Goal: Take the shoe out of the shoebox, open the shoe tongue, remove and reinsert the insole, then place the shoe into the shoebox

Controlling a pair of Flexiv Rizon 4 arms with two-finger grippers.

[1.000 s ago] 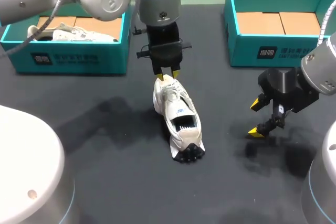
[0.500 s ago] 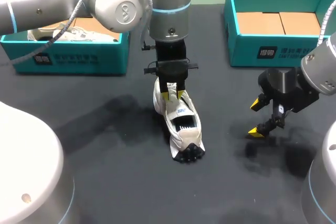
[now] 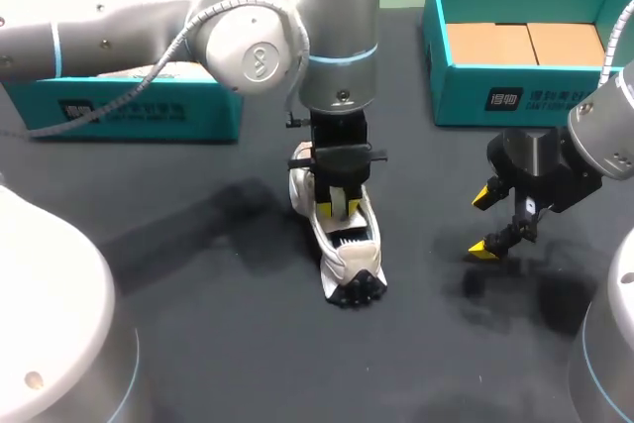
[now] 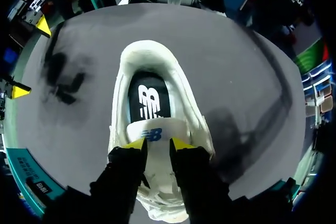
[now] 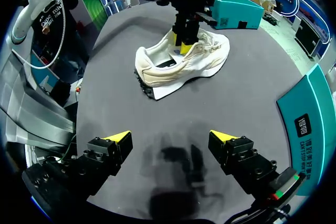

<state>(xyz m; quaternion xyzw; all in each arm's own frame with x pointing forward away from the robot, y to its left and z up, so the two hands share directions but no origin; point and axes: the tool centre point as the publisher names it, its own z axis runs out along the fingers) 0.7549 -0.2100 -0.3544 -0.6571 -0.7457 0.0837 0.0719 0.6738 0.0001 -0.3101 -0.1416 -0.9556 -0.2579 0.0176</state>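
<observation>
A white sneaker [image 3: 349,263] lies on the dark table, heel end toward me, with its black insole [image 4: 148,98] showing inside. My left gripper [image 3: 340,203] points straight down over the tongue [image 4: 156,132]. Its fingers stand narrowly apart, yellow tips at the tongue's upper edge, one on each side of the logo patch. From the right wrist view the same gripper [image 5: 184,43] stands over the shoe [image 5: 178,64] at the mouth. My right gripper [image 3: 482,223] hovers wide open to the right of the shoe, nothing between its fingers [image 5: 170,137].
A teal shoebox [image 3: 149,111] sits at the back left, largely hidden by my left arm. A second teal box [image 3: 525,96] with brown cardboard inside stands at the back right, close behind my right gripper.
My left gripper has travelled from the shoe's far end along the laces toward me to the tongue, its fingers keeping the same narrow gap. The right arm has stayed put.
</observation>
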